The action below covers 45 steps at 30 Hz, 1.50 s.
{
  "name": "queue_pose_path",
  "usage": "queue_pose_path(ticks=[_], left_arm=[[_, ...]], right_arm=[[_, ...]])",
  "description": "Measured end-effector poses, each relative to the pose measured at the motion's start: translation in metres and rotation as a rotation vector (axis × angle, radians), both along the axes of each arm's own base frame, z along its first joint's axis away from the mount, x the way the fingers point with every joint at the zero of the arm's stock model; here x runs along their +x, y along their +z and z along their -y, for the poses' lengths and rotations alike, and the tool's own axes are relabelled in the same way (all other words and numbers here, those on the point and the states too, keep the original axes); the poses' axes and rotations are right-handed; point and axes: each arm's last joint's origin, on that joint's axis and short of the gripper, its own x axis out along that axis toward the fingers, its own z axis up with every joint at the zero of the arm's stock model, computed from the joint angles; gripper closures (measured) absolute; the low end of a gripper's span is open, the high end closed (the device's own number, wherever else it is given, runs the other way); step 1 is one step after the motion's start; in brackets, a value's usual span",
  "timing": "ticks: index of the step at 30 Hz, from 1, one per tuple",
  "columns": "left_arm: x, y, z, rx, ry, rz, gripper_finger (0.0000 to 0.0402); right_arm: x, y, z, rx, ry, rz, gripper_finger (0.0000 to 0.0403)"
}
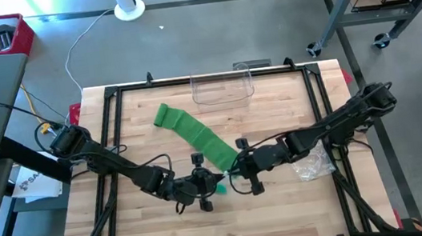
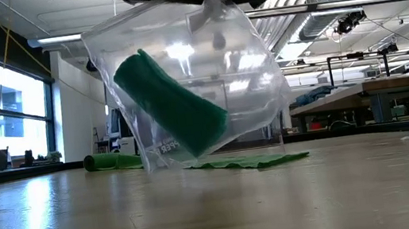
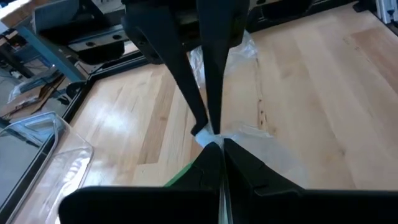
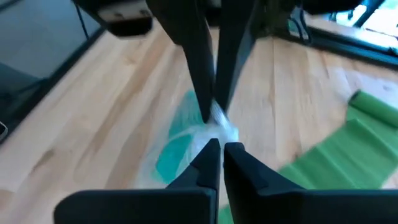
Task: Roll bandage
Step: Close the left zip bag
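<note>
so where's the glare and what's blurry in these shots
Low view: ceiling lights reflect as bright patches on the clear bag, and the near table is soft. Right wrist view: the bag's pinched edge and the green roll inside it are smeared. High view: glare on the floor at the top left, the green bandage strip crisp.

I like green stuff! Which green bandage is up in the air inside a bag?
The rolled green bandage inside the clear bag, pinched by both grippers. The other green bandage lies unrolled on the table.
</note>
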Motion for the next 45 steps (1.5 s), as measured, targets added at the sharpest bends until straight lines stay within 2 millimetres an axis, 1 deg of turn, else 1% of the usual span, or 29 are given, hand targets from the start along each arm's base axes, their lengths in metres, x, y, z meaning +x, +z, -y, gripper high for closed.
queue_pose_path(ticks=[3, 6, 9, 13, 16, 18, 21, 24, 28, 30, 34, 41, 43, 45], left_arm=[[0.000, 0.000, 0.000, 0.003, 0.002, -0.002, 0.0401], [0.000, -0.001, -0.001, 0.002, 0.013, -0.003, 0.0401], [-0.001, -0.002, -0.001, -0.006, 0.015, -0.014, 0.0401], [-0.002, -0.003, -0.002, -0.015, 0.020, -0.031, 0.0401], [-0.002, -0.004, -0.002, -0.020, 0.021, -0.038, 0.0401], [-0.002, -0.004, -0.002, -0.023, 0.022, -0.037, 0.0401], [-0.002, -0.004, -0.002, -0.030, 0.021, -0.036, 0.0401], [-0.002, -0.004, -0.002, -0.030, 0.021, -0.036, 0.0401], [-0.002, -0.004, -0.002, -0.031, 0.022, -0.034, 0.0401], [-0.002, -0.004, -0.002, -0.031, 0.022, -0.034, 0.0401], [-0.001, -0.004, -0.003, -0.032, 0.024, -0.035, 0.0401], [0.001, -0.004, -0.007, -0.044, 0.020, -0.039, 0.0401], [0.001, -0.004, -0.007, -0.047, 0.017, -0.040, 0.0401], [0.001, -0.004, -0.007, -0.048, 0.016, -0.040, 0.0401]], right_arm=[[0.002, 0.003, -0.001, 0.005, 0.021, 0.035, 0.0373], [0.002, 0.006, -0.002, 0.003, 0.037, 0.057, 0.0340], [0.001, 0.007, -0.001, -0.012, 0.013, 0.049, 0.0313], [0.001, 0.014, 0.001, -0.048, -0.028, 0.028, 0.0297], [0.001, 0.020, 0.003, -0.084, -0.080, 0.000, 0.0295], [0.001, 0.020, 0.005, -0.091, -0.079, -0.035, 0.0296], [0.000, 0.018, 0.008, -0.048, -0.046, -0.072, 0.0306], [0.000, 0.017, 0.008, -0.022, -0.034, -0.083, 0.0332], [0.001, 0.018, 0.008, -0.036, -0.023, -0.072, 0.0386], [0.001, 0.019, 0.007, -0.039, -0.019, -0.064, 0.0397], [0.001, 0.019, 0.007, -0.031, -0.024, -0.061, 0.0383], [0.002, 0.018, 0.006, -0.020, 0.023, -0.061, 0.0377], [0.004, 0.016, 0.005, -0.014, 0.031, -0.061, 0.0367], [0.005, 0.014, 0.004, -0.012, 0.035, -0.068, 0.0348]])
